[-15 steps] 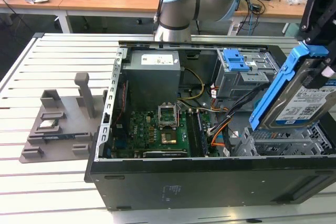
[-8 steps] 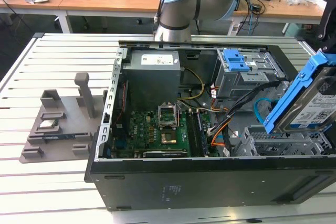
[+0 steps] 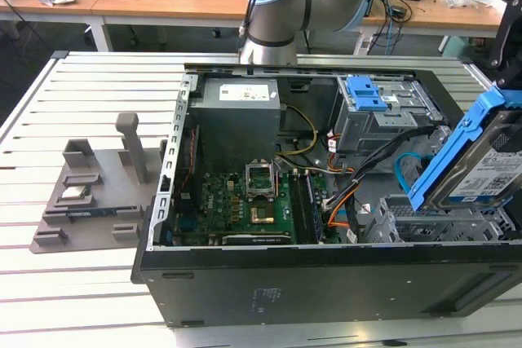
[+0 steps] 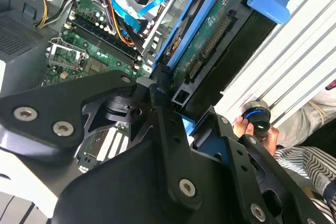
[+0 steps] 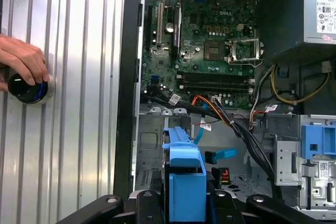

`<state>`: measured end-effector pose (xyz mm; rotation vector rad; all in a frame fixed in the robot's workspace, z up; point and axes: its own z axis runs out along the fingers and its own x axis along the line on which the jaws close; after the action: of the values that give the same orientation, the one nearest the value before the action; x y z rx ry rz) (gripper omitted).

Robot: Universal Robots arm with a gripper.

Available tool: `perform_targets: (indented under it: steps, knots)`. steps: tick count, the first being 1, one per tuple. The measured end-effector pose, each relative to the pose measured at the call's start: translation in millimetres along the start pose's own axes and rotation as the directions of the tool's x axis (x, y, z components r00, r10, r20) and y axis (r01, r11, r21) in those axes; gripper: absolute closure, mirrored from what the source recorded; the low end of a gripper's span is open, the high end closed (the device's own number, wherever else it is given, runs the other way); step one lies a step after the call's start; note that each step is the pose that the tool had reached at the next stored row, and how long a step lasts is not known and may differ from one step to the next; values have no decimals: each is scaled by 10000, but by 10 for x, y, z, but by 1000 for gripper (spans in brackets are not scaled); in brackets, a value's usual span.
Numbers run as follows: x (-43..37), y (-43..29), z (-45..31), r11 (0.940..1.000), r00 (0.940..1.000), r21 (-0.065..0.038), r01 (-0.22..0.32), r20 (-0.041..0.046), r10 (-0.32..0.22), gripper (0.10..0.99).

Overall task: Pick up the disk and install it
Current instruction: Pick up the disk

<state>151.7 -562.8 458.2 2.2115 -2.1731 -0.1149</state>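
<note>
We see an open computer case [image 3: 326, 283] lying on a slatted metal table [image 3: 90, 87], and we take this case as our landmark. Inside it the green motherboard [image 3: 245, 205] covers the floor, with a grey power supply [image 3: 241, 107] behind it and a grey metal cage [image 3: 383, 112] with a blue plastic latch [image 3: 364, 94] beside that supply. Orange, black and blue cables [image 3: 359, 185] run across the inside between the motherboard and the cage, close under the disk. Outside the case, on the exterior view's left, a grey fixture plate [image 3: 90, 193] stands on the table with a small silver chip [image 3: 75, 194] on it.

The disk [image 3: 481, 160] hangs above the case's end on the exterior view's right, over an empty drive bay [image 3: 432, 218] and not touching it. Its long axis is tilted steeply, with one end up and away from the case and the other end down toward the bay. In the second wrist view its connector edge faces toward the gripper.

The gripper [image 4: 181, 124] is clamped on the disk, with the black fingers [image 4: 157, 93] pressing the blue carrier from both sides.

In the first wrist view a person's hand [image 5: 21, 59] rests on a round black knob [image 5: 26, 88] on the table, outside the case wall.
</note>
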Motion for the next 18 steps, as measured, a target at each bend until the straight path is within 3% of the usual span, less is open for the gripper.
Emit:
perform_targets:
  steps: [18]
  knots:
    - [2, -25, 73, 10000, 10000, 0, 0, 0, 0, 722]
